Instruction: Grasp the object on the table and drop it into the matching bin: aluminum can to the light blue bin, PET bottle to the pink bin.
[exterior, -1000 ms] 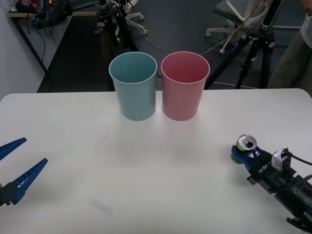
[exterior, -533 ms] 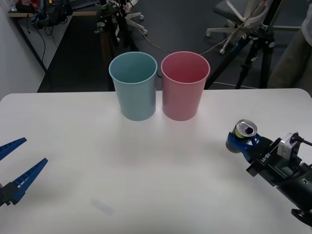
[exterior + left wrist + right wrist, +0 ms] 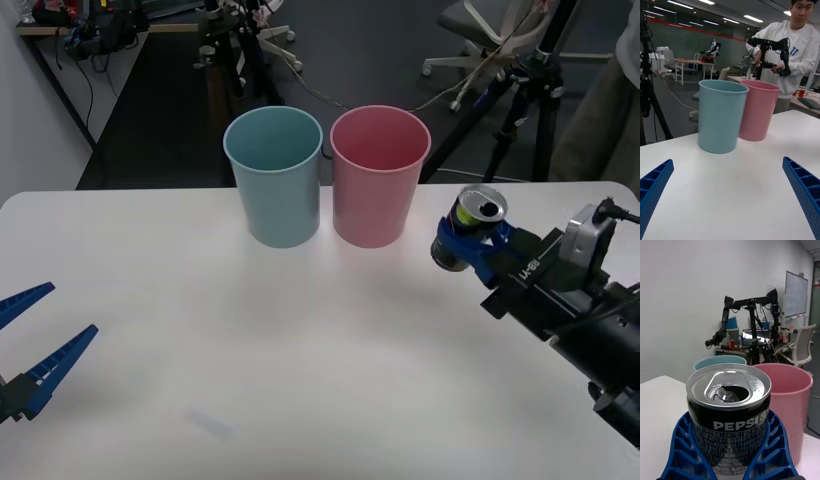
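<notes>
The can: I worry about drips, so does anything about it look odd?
The can is already opened, its tab hole dark, and it tilts slightly in the right gripper, above the table. No spill shows. Both bins stand upright.

Beyond the far edge the floor (image 3: 380,60) is dark grey, with a black mat (image 3: 150,110) running along the left beside a white wall (image 3: 30,110). A black tripod (image 3: 525,95) stands at the right on spread legs, and a white office chair (image 3: 495,35) sits behind it on a star base. Cables (image 3: 330,95) trail across the floor toward another stand (image 3: 235,45). A desk (image 3: 60,30) piled with gear sits far left. From the right wrist view a whiteboard (image 3: 796,294) hangs on the pale wall (image 3: 696,288); from the left one, strip lights (image 3: 752,18) line the ceiling over a distant table (image 3: 692,63).
</notes>
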Available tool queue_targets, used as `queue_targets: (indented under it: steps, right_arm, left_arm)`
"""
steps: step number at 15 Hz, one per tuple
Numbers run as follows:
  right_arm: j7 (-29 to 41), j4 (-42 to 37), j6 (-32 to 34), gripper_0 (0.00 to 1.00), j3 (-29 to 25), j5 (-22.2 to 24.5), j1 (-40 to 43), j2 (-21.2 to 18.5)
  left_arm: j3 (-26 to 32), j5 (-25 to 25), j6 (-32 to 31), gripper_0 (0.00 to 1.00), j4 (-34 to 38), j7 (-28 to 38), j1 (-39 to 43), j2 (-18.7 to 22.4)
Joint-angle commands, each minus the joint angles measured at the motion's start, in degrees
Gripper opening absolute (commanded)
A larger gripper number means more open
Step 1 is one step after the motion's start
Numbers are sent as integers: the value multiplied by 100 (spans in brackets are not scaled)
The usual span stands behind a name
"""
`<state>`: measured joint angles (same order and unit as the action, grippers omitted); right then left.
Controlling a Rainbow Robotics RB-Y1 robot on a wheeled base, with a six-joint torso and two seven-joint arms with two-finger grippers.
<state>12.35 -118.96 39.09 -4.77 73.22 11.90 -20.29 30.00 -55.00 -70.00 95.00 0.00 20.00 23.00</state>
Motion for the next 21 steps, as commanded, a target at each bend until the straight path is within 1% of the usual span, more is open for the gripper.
queue_targets:
  steps: [1,3,6,7,8,9,11,14,16,19,21]
  right_arm:
    - [883,-426,-375,0,345,606,-258,-1]
    - [1314,-514,-674,0,627,984,-513,-1]
    - [2105,-505,-1228,0,1092,1916,-1058,8]
    - [2483,-443,-1404,0,1242,2302,-1277,16]
    - [2702,-364,-1500,0,1347,2557,-1453,43]
    - [2931,-241,-1544,0,1409,2812,-1647,113]
    - [3274,110,-1544,0,1462,3427,-2130,394]
    - [3625,769,-1544,0,1514,4148,-2833,799]
    - [3704,1323,-1615,0,1497,4447,-3317,1062]
    - [3722,2220,-1861,0,1532,4517,-4020,1273]
    - [3731,2870,-2204,0,1664,4526,-4459,1326]
  left_arm:
    - [0,0,0,100,0,0,0,0]
    - [0,0,0,100,0,0,0,0]
    - [0,0,0,100,0,0,0,0]
    - [0,0,0,100,0,0,0,0]
    - [0,0,0,100,0,0,0,0]
    - [0,0,0,100,0,0,0,0]
    - [0,0,0,100,0,0,0,0]
    - [0,0,0,100,0,0,0,0]
    - [0,0,0,100,0,0,0,0]
    - [0,0,0,100,0,0,0,0]
    - [0,0,0,100,0,0,0,0]
